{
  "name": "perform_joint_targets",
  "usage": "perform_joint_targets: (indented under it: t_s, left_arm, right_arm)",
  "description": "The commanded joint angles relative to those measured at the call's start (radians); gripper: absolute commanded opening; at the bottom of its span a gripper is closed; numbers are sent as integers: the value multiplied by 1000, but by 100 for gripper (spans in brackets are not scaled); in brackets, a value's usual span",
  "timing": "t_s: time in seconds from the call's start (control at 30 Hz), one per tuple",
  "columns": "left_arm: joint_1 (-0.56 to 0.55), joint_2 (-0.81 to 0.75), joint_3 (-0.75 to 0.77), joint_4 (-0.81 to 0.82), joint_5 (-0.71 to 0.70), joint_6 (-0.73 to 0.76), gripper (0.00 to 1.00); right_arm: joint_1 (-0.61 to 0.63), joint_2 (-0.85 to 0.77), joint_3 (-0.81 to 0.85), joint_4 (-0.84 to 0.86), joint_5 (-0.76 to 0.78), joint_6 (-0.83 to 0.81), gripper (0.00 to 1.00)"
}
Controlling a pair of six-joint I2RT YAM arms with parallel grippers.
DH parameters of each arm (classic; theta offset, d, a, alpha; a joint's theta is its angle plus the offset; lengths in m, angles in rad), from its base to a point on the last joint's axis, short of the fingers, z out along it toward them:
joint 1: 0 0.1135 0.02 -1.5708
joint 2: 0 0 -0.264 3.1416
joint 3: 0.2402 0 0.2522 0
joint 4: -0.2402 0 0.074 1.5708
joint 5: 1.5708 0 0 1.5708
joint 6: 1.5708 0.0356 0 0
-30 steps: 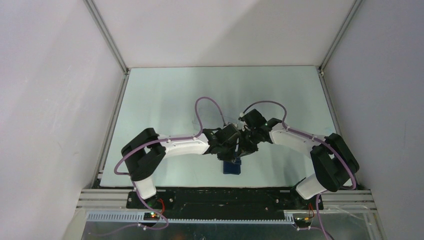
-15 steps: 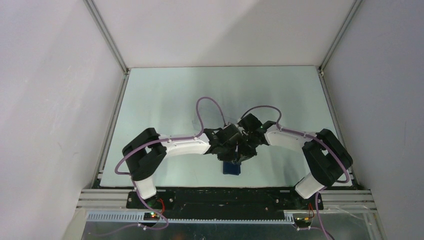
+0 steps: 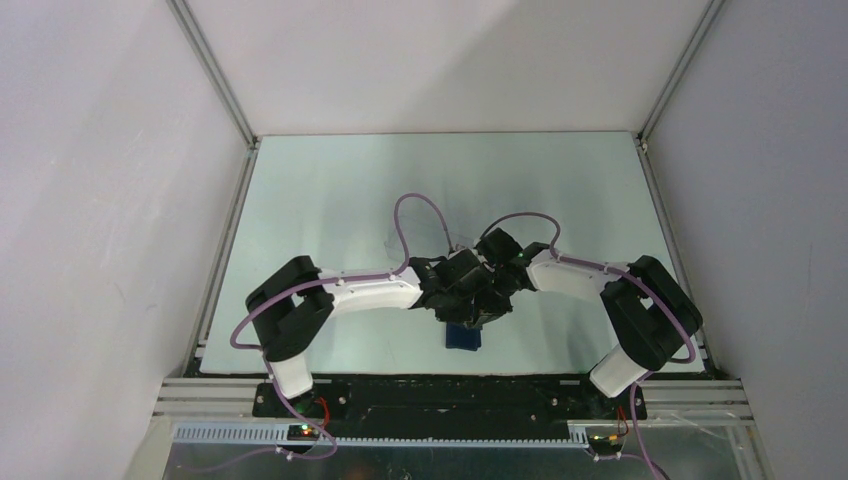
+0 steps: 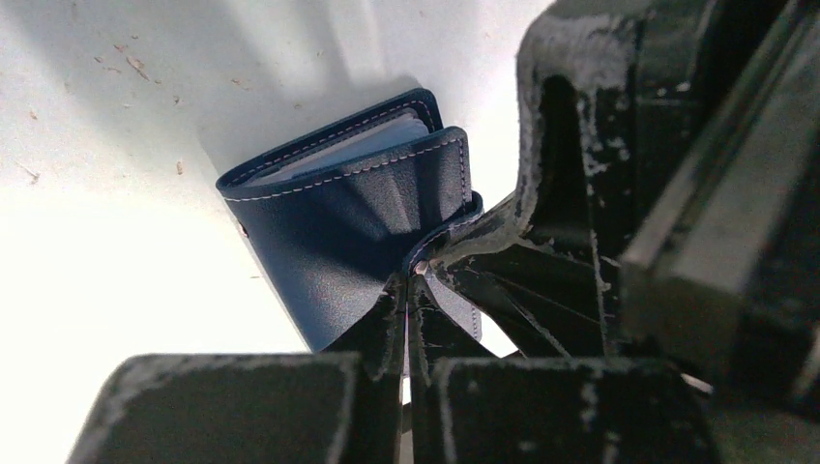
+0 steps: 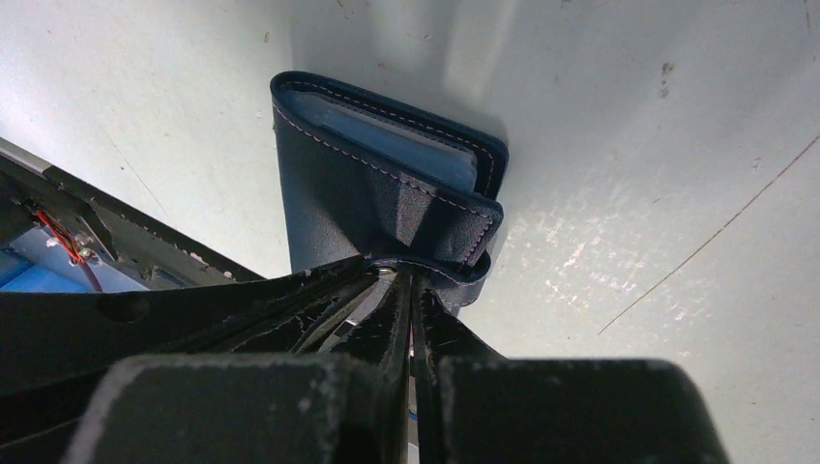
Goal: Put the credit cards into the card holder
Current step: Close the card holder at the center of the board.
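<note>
Left gripper (image 4: 406, 295): jaws pressed together, pinching the snap strap (image 4: 440, 242) of the card holder (image 4: 329, 227). The navy holder sits at the middle of the desk's (image 3: 330, 190) near edge, half hidden from above by both wrists. Right gripper (image 5: 411, 282): jaws likewise closed on the same strap. Pale blue inner leaves show between the covers; credit cards cannot be made out.

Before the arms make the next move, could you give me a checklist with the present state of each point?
1. Left tool shut on the wallet edge: ok.
2. Right tool shut on the same edge: ok.
3. Wallet opened wide enough for a card: not ok, nearly folded.
4. Cards inside the wallet: cannot tell.
5. Wallet above the table, not past its edge: ok.
</note>
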Motion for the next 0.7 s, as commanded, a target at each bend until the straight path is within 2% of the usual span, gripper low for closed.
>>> perform_joint_targets:
  t_s: [0.0, 0.33, 0.67]
  left_arm:
    - [-21, 5, 28, -44, 21, 1, 0]
    - [-23, -7, 28, -62, 14, -7, 0]
    - [-27, -8, 49, -86, 13, 0, 0]
  right_arm:
    - [12, -22, -4, 20, 25, 14, 1]
    - [12, -95, -20, 34, 31, 21, 1]
    - [15, -48, -48, 64, 23, 21, 0]
